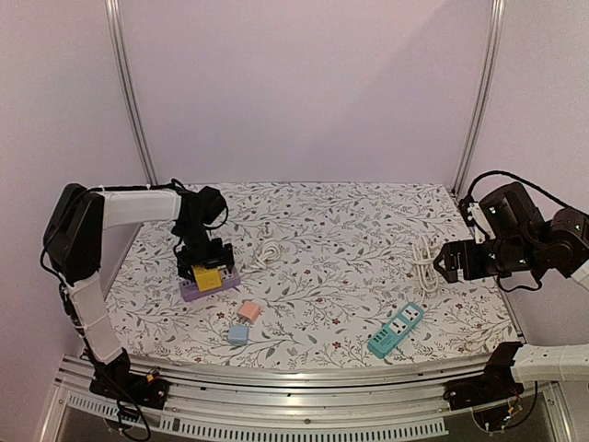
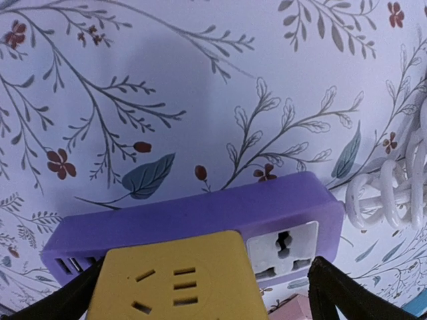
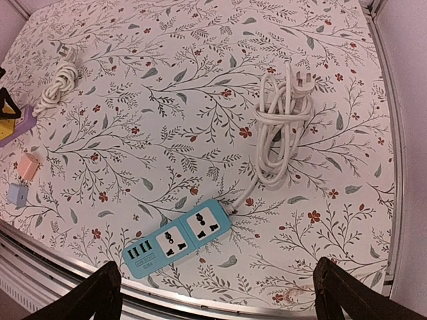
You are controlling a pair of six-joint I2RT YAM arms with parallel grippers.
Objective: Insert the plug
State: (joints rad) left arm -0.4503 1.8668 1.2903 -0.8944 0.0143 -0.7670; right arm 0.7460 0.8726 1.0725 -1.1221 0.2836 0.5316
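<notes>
**Orientation.** The yellow plug (image 2: 170, 283) is a square block standing on the purple power strip (image 2: 200, 213), with its slotted face turned up toward the left wrist camera. In that view the strip's long axis runs left to right, with the right end slightly higher. In the top view it runs from near-left to far-right on the left part of the counter (image 1: 350, 230). The plug covers the strip's middle portion. How deeply the plug sits in the strip cannot be determined.

**Pincers.** The left pincer (image 1: 204, 266) hangs directly over the plug. Its fingers (image 2: 347, 297) are spread wider than the block, and a gap shows on the right side. The right pincer (image 1: 444, 263) is raised at the right edge of the counter, spread wide and holding nothing.

**View differences.**
- Left wrist only: the row of small ports at the strip's left end, one white socket (image 2: 283, 248) free beside the plug, and the plug's face slots.
- Top view: the full layout, including a pink adapter (image 1: 249, 311) and a blue adapter (image 1: 238, 333) just in front of the strip.
- Right wrist: the teal power strip (image 3: 177, 237) with its bundled white cable (image 3: 280, 127). Only a sliver of the yellow and purple parts shows at the left border.
- A coiled white cord (image 2: 393, 187) lies just beside the purple strip's right end.

**Appearance.** The plug is matte yellow with rounded edges. Its face carries two slanted slots and three short bars.
</notes>
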